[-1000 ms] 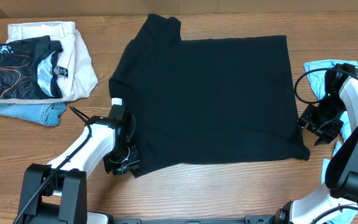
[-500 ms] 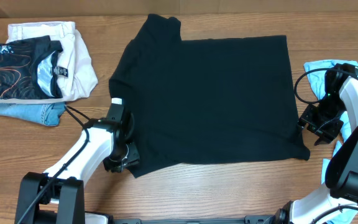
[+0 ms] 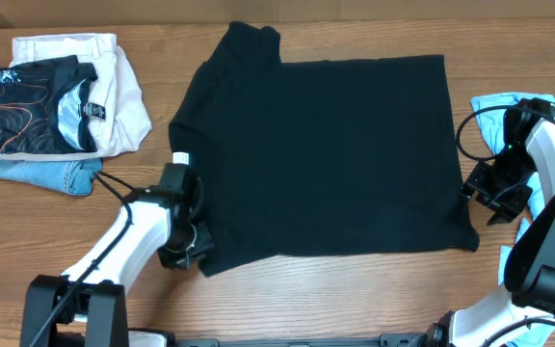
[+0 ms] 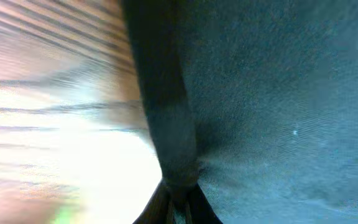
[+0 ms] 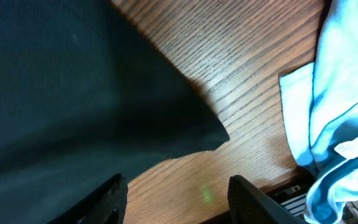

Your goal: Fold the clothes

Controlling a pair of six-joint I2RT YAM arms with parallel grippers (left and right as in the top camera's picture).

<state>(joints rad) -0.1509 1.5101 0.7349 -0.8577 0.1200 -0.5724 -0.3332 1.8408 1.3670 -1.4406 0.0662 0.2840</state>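
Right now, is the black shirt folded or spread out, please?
Spread out: the black shirt lies flat, left claw pinching its edge.

The shirt (image 3: 326,154) is matt black cloth; close up in the left wrist view it shows a fine knit and a smooth folded hem. The table (image 3: 287,289) is wood with straight open grain and a slight sheen. The white garment (image 3: 123,87) is plain cloth. The printed garment (image 3: 27,106) looks shinier, and the jeans (image 3: 37,173) are faded denim. The blue garment (image 5: 347,93) is soft cloth. The left arm (image 3: 123,246) is glossy white plastic.
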